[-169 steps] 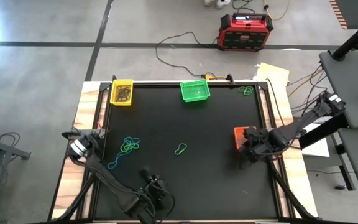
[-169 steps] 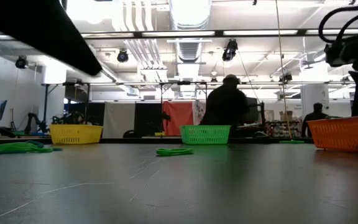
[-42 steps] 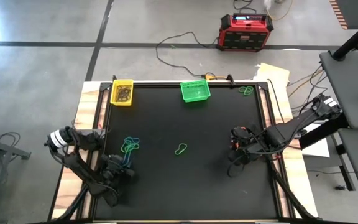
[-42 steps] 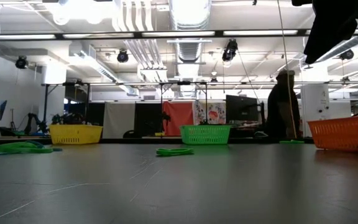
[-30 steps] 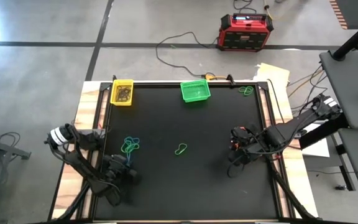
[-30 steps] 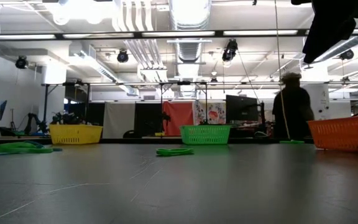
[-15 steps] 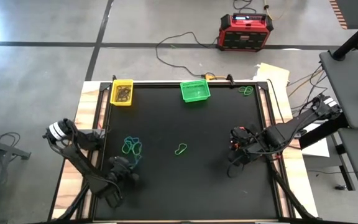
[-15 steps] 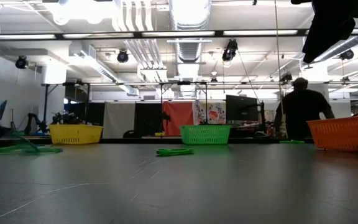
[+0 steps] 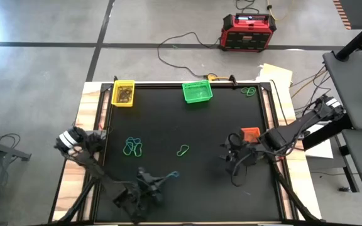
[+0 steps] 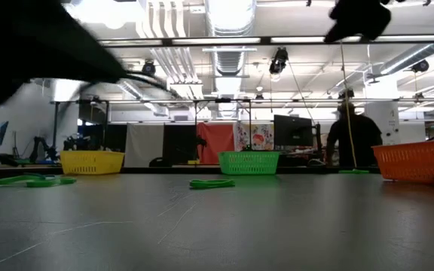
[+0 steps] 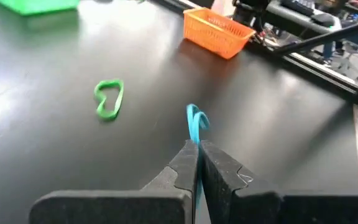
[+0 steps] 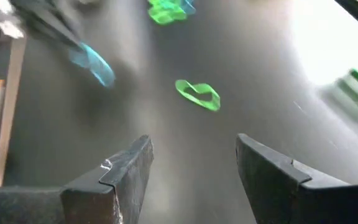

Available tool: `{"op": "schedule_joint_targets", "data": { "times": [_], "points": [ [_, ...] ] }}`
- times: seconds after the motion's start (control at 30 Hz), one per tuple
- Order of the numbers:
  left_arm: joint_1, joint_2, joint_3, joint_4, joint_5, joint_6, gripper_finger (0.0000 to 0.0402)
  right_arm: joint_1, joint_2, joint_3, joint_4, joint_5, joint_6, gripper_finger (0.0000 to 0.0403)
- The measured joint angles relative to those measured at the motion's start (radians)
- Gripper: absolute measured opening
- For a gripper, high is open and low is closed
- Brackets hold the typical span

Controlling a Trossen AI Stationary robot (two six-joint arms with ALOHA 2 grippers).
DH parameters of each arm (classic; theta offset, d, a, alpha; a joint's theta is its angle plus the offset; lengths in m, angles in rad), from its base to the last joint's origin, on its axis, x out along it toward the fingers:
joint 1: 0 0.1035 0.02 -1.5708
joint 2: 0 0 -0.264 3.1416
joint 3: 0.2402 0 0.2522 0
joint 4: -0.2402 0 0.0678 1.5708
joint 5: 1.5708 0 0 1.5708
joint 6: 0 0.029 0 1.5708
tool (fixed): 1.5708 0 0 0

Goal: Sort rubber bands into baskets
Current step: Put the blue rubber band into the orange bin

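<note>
- Near the front edge of the black table (image 9: 193, 182), the left gripper (image 9: 161, 180) has its two fingers pressed tight together on a blue rubber band (image 11: 195, 123). The band sticks out past the tips, up off the table.
- It looks like this band is on its way to a basket. The grip is only on a thin bit of the loop, so a slow, smooth move would be best. A quick swing could flick it out.
- The fingers should open only when the band is right over the basket, low inside its walls, so it cannot bounce out.
- I cannot tell which basket is for blue. The orange basket (image 9: 251, 134) is at the right side, the green basket (image 9: 197, 91) and the yellow basket (image 9: 124, 93) are at the back edge.
- The right gripper (image 12: 191, 165) hangs over the table just beside the orange basket. Its fingers stand wide apart and hold nothing.
- One green band (image 9: 183, 150) lies alone in the middle of the table. A small bunch of green and teal bands (image 9: 133, 147) lies to the left. These are not yet sorted.
</note>
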Motion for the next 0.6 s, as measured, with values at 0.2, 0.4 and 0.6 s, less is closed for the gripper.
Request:
{"op": "schedule_joint_targets", "data": {
  "times": [0.2,0.4,0.6],
  "points": [
    [0.171,0.156,0.065,0.346,0.152,0.403,0.0,0.067,0.044,-0.168,0.401,-0.003,-0.167,0.0221],
    [0.24,0.322,0.202,0.484,0.278,0.746,0.0,0.125,0.187,-0.348,0.79,-0.03,-0.22,0.0221],
    [0.249,0.39,0.296,0.397,0.293,0.777,0.0011,0.142,0.435,-0.434,1.252,-0.1,-0.292,0.0221]
  ]
}}
